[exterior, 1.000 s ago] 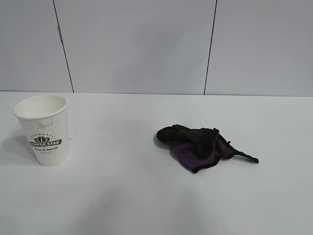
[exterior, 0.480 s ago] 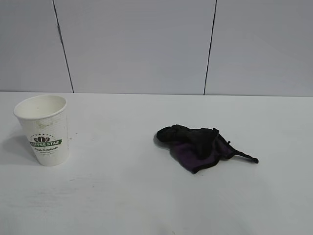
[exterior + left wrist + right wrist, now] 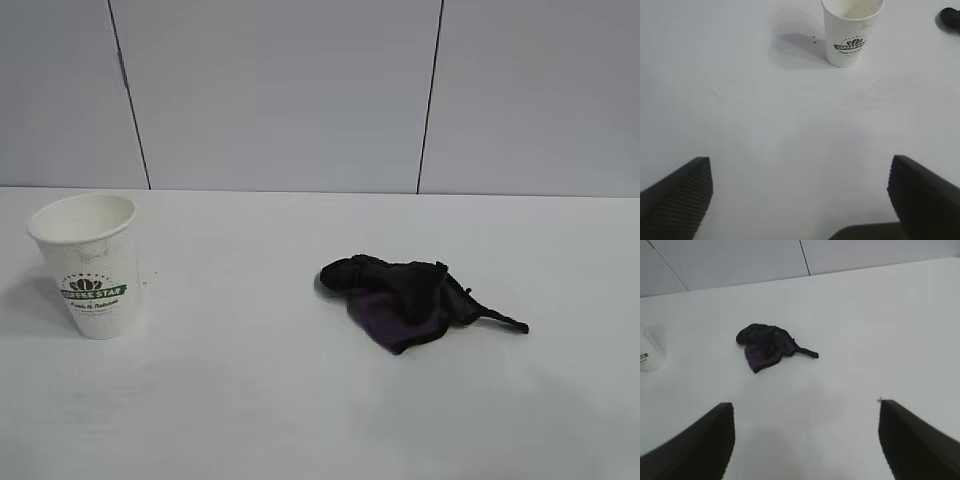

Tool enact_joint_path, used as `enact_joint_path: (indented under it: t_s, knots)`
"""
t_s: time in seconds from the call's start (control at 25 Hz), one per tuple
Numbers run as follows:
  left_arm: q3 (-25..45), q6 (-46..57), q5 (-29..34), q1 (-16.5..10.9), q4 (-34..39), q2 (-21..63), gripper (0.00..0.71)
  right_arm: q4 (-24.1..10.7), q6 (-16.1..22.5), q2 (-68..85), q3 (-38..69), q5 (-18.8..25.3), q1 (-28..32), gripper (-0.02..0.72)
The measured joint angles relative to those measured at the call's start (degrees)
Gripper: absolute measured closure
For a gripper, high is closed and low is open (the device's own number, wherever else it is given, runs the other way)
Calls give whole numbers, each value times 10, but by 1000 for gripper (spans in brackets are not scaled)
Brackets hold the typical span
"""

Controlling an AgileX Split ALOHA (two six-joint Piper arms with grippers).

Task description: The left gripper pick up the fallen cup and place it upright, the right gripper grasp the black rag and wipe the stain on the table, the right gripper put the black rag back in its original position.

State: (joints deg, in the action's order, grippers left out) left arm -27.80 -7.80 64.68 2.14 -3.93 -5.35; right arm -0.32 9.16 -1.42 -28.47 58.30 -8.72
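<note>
So from my left gripper (image 3: 800, 200) the cup (image 3: 852, 31) is standing upright well ahead, about 1 o'clock from between my fingers, which are spread wide with nothing in them, just bare table (image 3: 765, 130) between. Two tiny dark specks sit right beside the cup's shadow, too small for me to say what they are. Only the tips of my left fingers (image 3: 682, 192) show, the rest is cut off. My right gripper (image 3: 805, 440) is also spread open and empty, angled down toward the tabletop, and the black rag (image 3: 769, 346) lies well ahead at roughly 11 o'clock, bunched up with its purple underside peeking out and a thin tail trailing off to one side. Farther out that way I only catch a sliver of the cup at the edge. In the exterior view neither arm shows at all, just the cup at 9 o'clock and the rag a bit right of centre, well apart from each other.
</note>
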Motion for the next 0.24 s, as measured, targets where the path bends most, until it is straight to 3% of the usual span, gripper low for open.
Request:
enact_joint_path:
  t_s: [0.24]
  knots:
    - [0,0,0,0,0,0,23,-22,0,0,2,-13,0,159]
